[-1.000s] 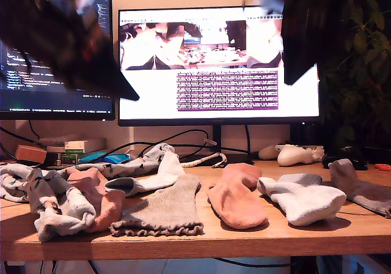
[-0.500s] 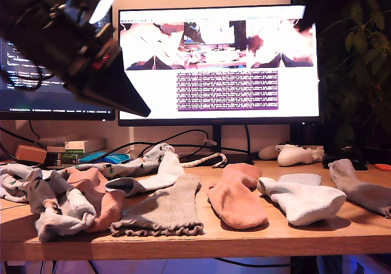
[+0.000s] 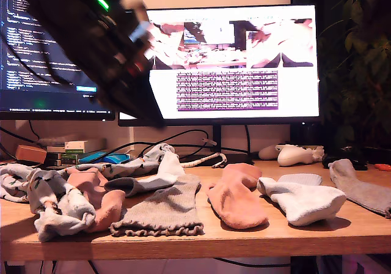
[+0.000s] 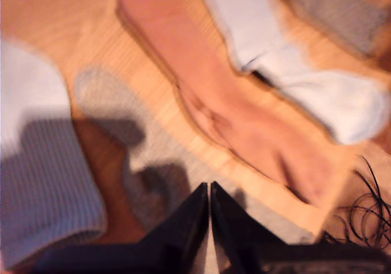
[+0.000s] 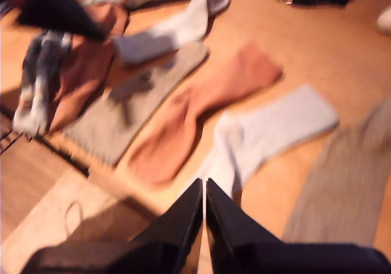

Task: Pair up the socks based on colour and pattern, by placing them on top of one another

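Note:
Several socks lie on the wooden table [image 3: 256, 240]. A grey frilly-cuffed sock [image 3: 162, 210] lies beside a salmon-pink sock [image 3: 235, 197], a pale ribbed sock [image 3: 305, 200] and a grey-taupe sock [image 3: 363, 188]. At the exterior view's left is a heap with a printed pale blue sock [image 3: 52, 210], a pink sock [image 3: 98, 194] and a pale ribbed sock [image 3: 153, 179]. My first gripper [image 4: 209, 191] is shut and empty above the grey sock [image 4: 140, 164], its blurred arm [image 3: 104, 35] high over the heap. My second gripper [image 5: 203, 188] is shut and empty, high above the pale sock [image 5: 269, 133].
Two monitors [image 3: 244, 60] stand behind the socks, with cables [image 3: 183, 148] at their feet. A white game controller [image 3: 296, 155] lies at the back on the exterior view's right, beside a dark plant [image 3: 360, 60]. Small boxes [image 3: 73, 147] sit at the back left.
The arm at the exterior view's left has swung down and rightwards across the monitor. The dark arm at the upper right has gone out of the exterior view. The socks have not moved.

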